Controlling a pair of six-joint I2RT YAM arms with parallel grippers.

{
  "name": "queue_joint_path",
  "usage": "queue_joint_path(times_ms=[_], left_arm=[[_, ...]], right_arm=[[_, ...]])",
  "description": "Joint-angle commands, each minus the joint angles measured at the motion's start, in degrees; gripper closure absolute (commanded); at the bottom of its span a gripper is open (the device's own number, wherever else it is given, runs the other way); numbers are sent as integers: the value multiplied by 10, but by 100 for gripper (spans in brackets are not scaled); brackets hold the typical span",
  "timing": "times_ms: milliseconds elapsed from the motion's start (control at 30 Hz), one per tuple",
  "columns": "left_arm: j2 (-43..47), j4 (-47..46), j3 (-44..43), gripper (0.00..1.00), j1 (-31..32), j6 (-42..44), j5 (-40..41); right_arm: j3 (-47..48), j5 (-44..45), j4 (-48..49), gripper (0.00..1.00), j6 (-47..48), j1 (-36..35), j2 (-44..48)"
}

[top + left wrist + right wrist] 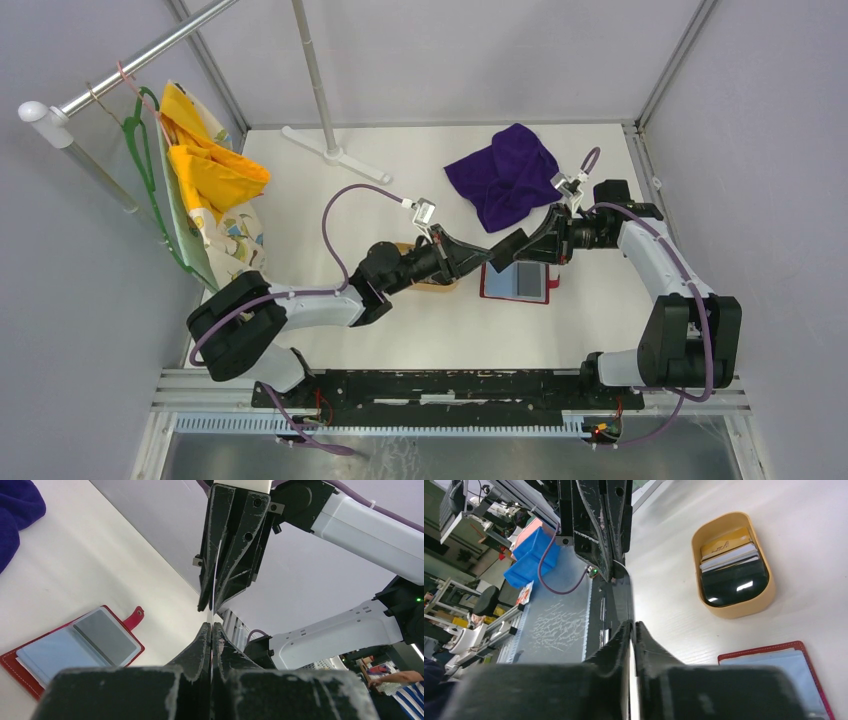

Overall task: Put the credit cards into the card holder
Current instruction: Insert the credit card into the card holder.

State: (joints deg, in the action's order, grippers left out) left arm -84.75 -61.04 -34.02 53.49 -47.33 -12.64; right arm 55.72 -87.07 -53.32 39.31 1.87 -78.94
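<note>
My two grippers meet tip to tip above the table, near the back left corner of the open red card holder (516,281). The left gripper (212,625) is shut on a thin credit card (213,616), seen edge-on. The card's far end sits between the close-set jaws of the right gripper (633,624), which also grips it. In the top view the left gripper (480,256) and right gripper (503,250) face each other. The card holder (75,645) lies flat, its clear pockets up and its snap tab out. More credit cards (731,570) lie stacked in the oval tan tray (734,611).
A purple cloth (505,175) lies at the back right of the table. A stand's white foot (335,155) sits at the back left. Yellow cloth (205,165) hangs from a pink hanger at the left. The left arm covers most of the tray (435,285).
</note>
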Motion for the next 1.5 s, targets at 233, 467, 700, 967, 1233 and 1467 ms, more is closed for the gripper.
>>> queue_joint_path(times_ms=[233, 467, 700, 967, 1233, 1467], left_arm=[[7, 98, -51, 62, 3, 45, -63], [145, 439, -91, 26, 1, 252, 34], [208, 581, -122, 0, 0, 393, 5], [112, 572, -157, 15, 0, 426, -176], [6, 537, -205, 37, 5, 413, -223], [-54, 535, -242, 47, 9, 411, -249]], right_arm=[[-39, -14, 96, 100, -48, -2, 43], [-129, 77, 209, 100, -39, -9, 104], [-110, 191, 72, 100, 174, -100, 102], [-102, 205, 25, 100, 227, -128, 69], [-105, 211, 22, 100, 232, -138, 59], [-107, 217, 18, 100, 239, -146, 50]])
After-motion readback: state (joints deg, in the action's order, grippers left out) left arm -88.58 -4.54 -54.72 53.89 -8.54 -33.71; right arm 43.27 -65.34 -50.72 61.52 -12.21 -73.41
